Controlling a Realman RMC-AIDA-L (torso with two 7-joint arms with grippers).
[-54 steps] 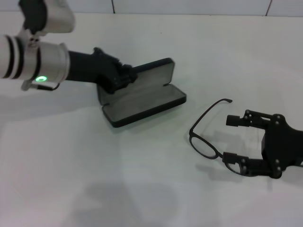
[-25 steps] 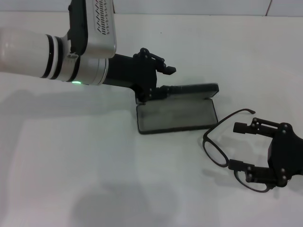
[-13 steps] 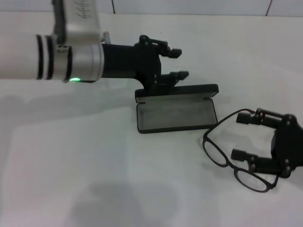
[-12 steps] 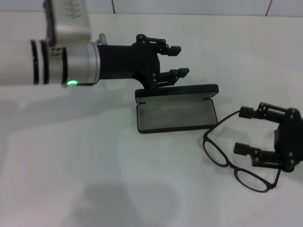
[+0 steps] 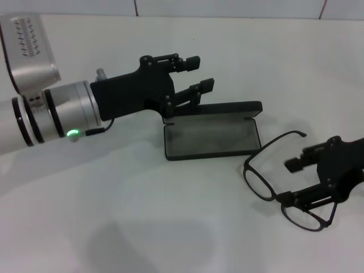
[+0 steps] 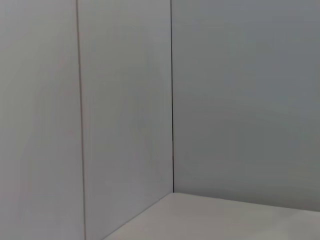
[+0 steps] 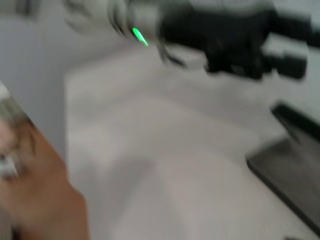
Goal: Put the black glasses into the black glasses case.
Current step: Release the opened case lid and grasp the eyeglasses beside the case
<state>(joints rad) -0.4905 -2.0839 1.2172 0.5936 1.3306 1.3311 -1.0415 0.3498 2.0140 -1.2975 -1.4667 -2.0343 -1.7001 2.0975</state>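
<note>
The black glasses case (image 5: 211, 135) lies open on the white table, grey lining up, its lid (image 5: 219, 108) standing along the far side. My left gripper (image 5: 200, 72) is open and hovers just above the lid's left end, apart from it. The black glasses (image 5: 267, 185) lie unfolded on the table, right of the case. My right gripper (image 5: 294, 181) is open, its fingers above the glasses. The blurred right wrist view shows my left gripper (image 7: 282, 42) and the case (image 7: 292, 175). The left wrist view shows only wall and a bit of the white table.
The white table (image 5: 142, 216) runs to a tiled wall at the back. My left arm, with a green light (image 5: 72, 134), stretches in from the left above the table. A brown blurred shape (image 7: 35, 190) fills a corner of the right wrist view.
My left gripper slid the case to the right, let go of the lid and rose. My right gripper tilted and dropped lower over the glasses, which shifted right.
</note>
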